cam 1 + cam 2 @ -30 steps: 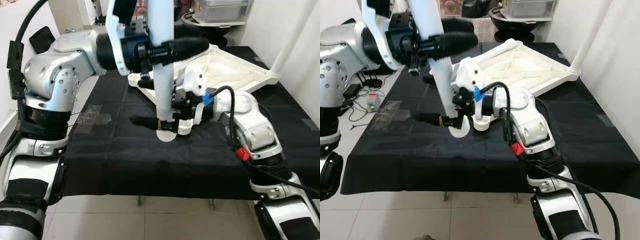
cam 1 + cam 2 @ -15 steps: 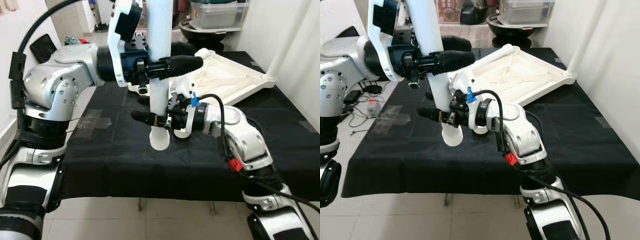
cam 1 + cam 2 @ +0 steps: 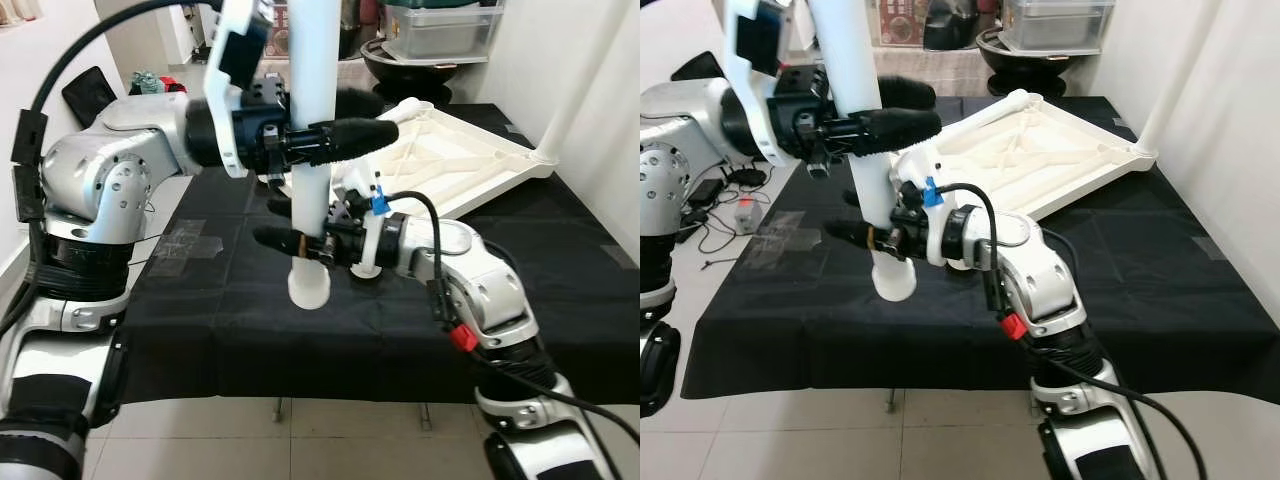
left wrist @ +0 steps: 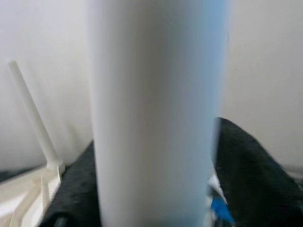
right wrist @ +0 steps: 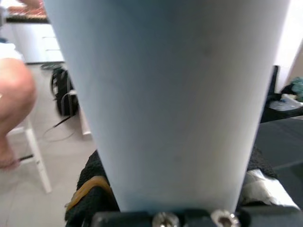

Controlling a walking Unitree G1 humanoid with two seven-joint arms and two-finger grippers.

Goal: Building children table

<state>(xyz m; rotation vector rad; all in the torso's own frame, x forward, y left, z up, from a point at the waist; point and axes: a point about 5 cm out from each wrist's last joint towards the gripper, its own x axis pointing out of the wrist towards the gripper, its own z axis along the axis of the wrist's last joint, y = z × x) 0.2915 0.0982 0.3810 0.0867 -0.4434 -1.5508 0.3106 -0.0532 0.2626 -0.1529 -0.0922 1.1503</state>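
Observation:
A white table leg stands upright above the black cloth, its lower end a little left of the upturned white tabletop. My left gripper is shut on the leg high up. My right gripper is shut on it lower down, fingers pointing left. The leg is seen close up in the left wrist view and the right wrist view. Another white leg rises from the tabletop's far right corner.
The black-covered table has a tape patch at its left. A clear storage box and a dark bowl sit behind. Cables lie on the floor at the left. A person's leg shows beside a white stool.
Both grippers have carried the leg a little to the left, away from the tabletop's near corner. The head camera has shifted as well.

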